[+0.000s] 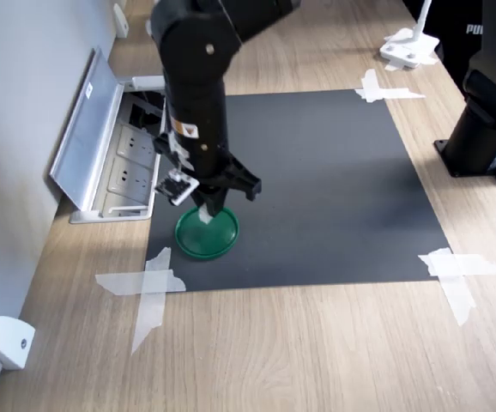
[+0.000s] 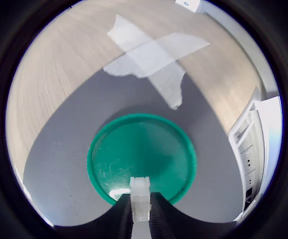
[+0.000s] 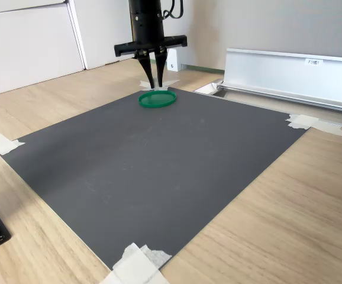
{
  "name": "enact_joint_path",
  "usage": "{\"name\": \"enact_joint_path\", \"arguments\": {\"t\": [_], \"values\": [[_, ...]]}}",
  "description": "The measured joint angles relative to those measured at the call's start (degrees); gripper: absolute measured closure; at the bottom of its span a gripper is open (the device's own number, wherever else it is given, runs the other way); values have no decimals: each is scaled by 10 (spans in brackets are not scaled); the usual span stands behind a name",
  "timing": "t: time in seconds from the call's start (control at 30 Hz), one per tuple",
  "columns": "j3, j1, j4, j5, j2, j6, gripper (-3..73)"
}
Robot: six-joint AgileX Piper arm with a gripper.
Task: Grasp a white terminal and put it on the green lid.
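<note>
The green lid (image 1: 207,233) (image 2: 141,157) (image 3: 157,99) is a flat round disc with a raised rim, lying on the black mat near its taped corner. My gripper (image 1: 207,213) (image 2: 140,211) (image 3: 155,86) points straight down over the lid's edge, just above it. It is shut on the white terminal (image 2: 140,196) (image 1: 205,215), a tiny white block pinched between the dark fingertips, which hangs over the lid's rim in the wrist view. In the second exterior view the terminal is too small to make out.
The black mat (image 1: 317,189) (image 3: 147,160) is taped to the wooden table with white tape crosses (image 1: 149,287) (image 2: 151,52). An open metal floor socket box (image 1: 111,154) (image 3: 289,68) sits beside the lid. A black stand (image 1: 488,103) rises at the first exterior view's right.
</note>
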Motion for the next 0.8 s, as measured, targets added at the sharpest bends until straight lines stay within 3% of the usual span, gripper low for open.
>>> {"name": "enact_joint_path", "arguments": {"t": [0.27,0.37,0.47,0.63,0.73,0.8], "values": [[9,0,-1,-14,12,-8,603],[9,0,-3,-14,13,-20,559],[10,0,-6,-15,15,-22,453],[11,0,-3,-16,8,-23,194],[11,0,4,-16,-15,-23,95],[11,0,8,-16,-40,-10,67]]}}
